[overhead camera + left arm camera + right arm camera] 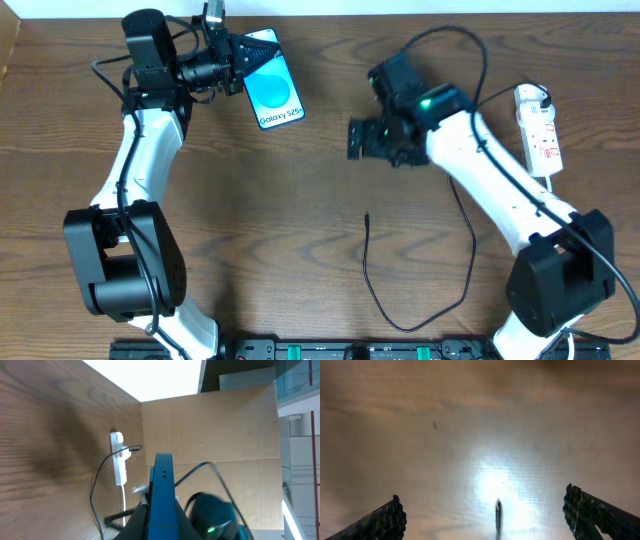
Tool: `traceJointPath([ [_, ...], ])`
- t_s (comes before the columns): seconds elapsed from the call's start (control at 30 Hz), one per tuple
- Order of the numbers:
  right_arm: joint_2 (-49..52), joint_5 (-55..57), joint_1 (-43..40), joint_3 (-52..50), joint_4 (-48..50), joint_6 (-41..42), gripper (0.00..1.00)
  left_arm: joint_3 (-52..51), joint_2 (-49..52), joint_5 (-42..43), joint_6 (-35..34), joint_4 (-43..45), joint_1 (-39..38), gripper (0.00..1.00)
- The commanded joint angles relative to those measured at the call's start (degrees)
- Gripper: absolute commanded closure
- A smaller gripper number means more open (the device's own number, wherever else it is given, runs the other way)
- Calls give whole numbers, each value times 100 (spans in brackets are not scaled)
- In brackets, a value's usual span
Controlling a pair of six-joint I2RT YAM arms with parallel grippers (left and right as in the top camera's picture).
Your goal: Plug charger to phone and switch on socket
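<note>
The left claw [238, 68] clamps the phone [272, 90] near the desk's [280, 260] far edge. The right claw [356, 140] gapes wide above the charger [366, 262].

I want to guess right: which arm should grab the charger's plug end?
The right arm. The right gripper is open and empty, near the loose end of the charger; the left gripper is shut on the phone.

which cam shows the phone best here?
Overhead: the slim light-coloured smartphone turns its pale face with a blue circle to the camera with the dark text readable, one end gripped by the left gripper. Left wrist sees only its thin edge. Right wrist shows none of it.
</note>
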Motion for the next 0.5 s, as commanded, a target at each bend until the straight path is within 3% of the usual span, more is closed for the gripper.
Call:
traceJointPath([
  [0.0, -33, -365, 212, -564, 13, 221, 1, 42, -85, 118, 238, 48, 4, 93],
  [0.17, -33, -748, 382, -1145, 103, 422, 2, 39, -85, 120, 352, 48, 4, 93],
  [0.27, -33, -922, 474, -1388, 219, 501, 18, 39, -85, 120, 352, 48, 4, 93],
  [0.47, -33, -881, 592, -1521, 166, 595, 24, 39, -85, 122, 420, 48, 4, 93],
])
